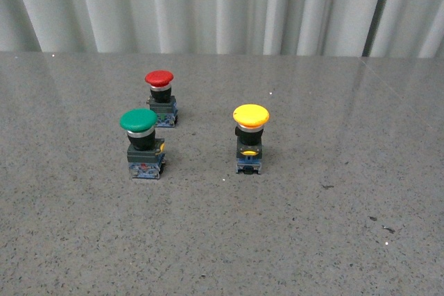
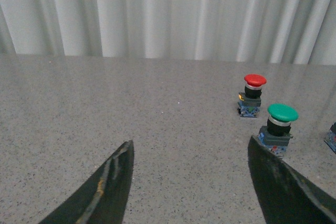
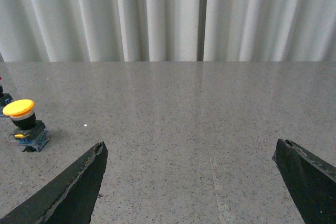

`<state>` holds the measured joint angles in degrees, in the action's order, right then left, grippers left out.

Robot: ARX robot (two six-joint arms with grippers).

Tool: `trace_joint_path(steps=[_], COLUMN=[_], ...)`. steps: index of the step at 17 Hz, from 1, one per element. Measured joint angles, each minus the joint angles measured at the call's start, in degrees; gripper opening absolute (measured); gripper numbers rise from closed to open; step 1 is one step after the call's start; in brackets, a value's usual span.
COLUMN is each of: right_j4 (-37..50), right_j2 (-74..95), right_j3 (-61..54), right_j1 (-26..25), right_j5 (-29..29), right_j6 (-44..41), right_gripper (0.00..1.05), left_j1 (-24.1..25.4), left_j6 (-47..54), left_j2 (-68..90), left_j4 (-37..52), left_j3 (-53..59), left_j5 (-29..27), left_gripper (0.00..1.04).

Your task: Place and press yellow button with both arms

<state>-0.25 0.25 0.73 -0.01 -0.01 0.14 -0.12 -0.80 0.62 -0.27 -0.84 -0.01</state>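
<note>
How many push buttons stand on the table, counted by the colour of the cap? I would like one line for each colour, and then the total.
Red button: 1
Green button: 1
Yellow button: 1
Total: 3

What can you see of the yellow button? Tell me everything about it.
The yellow button stands upright on the grey speckled table, to the right of the green button and the red button and apart from both. It has a round, smooth yellow mushroom cap that looks like plastic. Below the cap is a black neck, then a small yellow tab on the front and a blue-grey block base. Nothing but the table touches it.
</note>
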Motion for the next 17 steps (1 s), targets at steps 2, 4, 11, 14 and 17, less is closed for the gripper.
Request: trace_joint_path(steps=[2,4,11,14,17], right_j4=[0.0,0.0,7.9,33.3,45.0], right_j2=[0.0,0.0,4.5,35.8,61.9], right_j3=[0.0,0.0,0.1,6.8,19.1], right_j1=[0.0,0.0,-3.1,6.3,14.2], right_j5=[0.0,0.0,-11.2,-20.6,-16.0], right_j6=[0.0,0.0,2.5,6.5,7.4], right_gripper=[0.98,0.98,0.98,0.98,0.98], left_j1=[0.0,0.0,0.0,0.0,0.0], left_j6=[0.0,0.1,0.2,0.2,0.2], left_j2=[0.0,0.0,0.0,0.0,0.0], left_j4=[0.0,0.0,0.0,0.0,0.0], left_j3=[0.0,0.0,0.0,0.0,0.0], left_j5=[0.0,0.0,0.0,0.0,0.0], left_gripper=[0.86,0.99,0.98,0.98,0.98])
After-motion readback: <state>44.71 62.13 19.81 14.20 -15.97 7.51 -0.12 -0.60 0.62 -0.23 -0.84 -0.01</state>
